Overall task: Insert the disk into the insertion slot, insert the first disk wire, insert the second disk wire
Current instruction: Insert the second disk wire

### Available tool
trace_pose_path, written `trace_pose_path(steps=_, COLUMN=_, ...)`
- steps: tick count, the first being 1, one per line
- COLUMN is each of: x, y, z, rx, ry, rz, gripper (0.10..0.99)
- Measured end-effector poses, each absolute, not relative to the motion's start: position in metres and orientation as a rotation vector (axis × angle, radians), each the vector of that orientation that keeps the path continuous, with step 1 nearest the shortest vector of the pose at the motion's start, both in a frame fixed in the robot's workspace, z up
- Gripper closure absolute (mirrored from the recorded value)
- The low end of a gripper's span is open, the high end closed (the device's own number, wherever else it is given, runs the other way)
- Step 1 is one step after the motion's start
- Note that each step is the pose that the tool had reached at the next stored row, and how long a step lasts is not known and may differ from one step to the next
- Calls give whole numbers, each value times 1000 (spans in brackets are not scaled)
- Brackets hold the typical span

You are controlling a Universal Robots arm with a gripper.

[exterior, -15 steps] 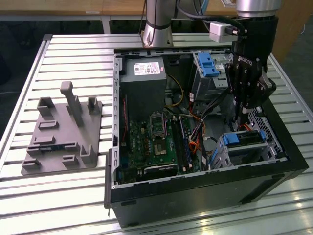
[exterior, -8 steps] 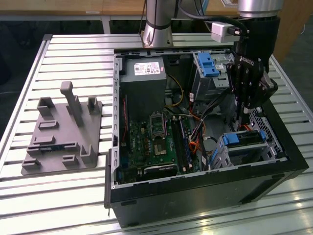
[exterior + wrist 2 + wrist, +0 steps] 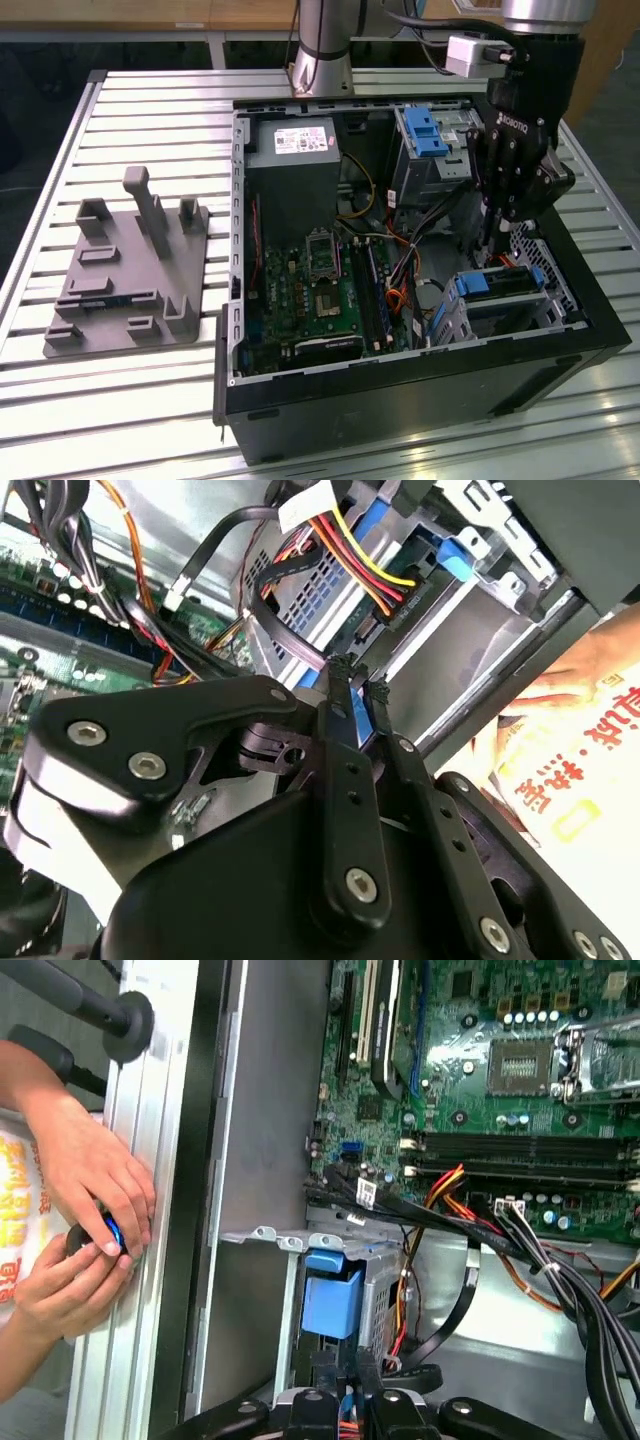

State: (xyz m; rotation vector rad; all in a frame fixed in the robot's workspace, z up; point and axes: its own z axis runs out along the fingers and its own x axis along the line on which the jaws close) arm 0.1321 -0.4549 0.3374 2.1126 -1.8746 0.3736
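Observation:
The disk (image 3: 494, 283), in its blue caddy (image 3: 331, 1296), sits inside the insertion slot (image 3: 510, 318), the silver cage at the case's corner on the exterior view's right. A wire with red, yellow and black leads (image 3: 378, 580) runs into the disk's end. My gripper (image 3: 490, 250) hangs tilted over the cage. In the second wrist view its fingers (image 3: 343, 695) stand close together, pinching the end of a flat black disk wire (image 3: 285, 630) just at the disk's edge. My gripper (image 3: 345, 1398) also shows in the first wrist view, with the black wire (image 3: 455, 1320) looping up to it.
A taller grey bay with a blue clip (image 3: 424, 130) stands behind the gripper. The motherboard (image 3: 320, 290) and loose cables (image 3: 560, 1260) lie beside the cage. A person's hands (image 3: 85, 1190) hold a small dark thing at the slatted table's edge by the case wall. A grey fixture (image 3: 125, 270) sits on the exterior view's left.

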Motion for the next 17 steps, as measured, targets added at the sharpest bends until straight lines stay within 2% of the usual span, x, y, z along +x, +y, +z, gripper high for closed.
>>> trace_pose_path(steps=17, x=147, y=-455, z=337, rx=2105, ry=-1923, rz=288, gripper=890)
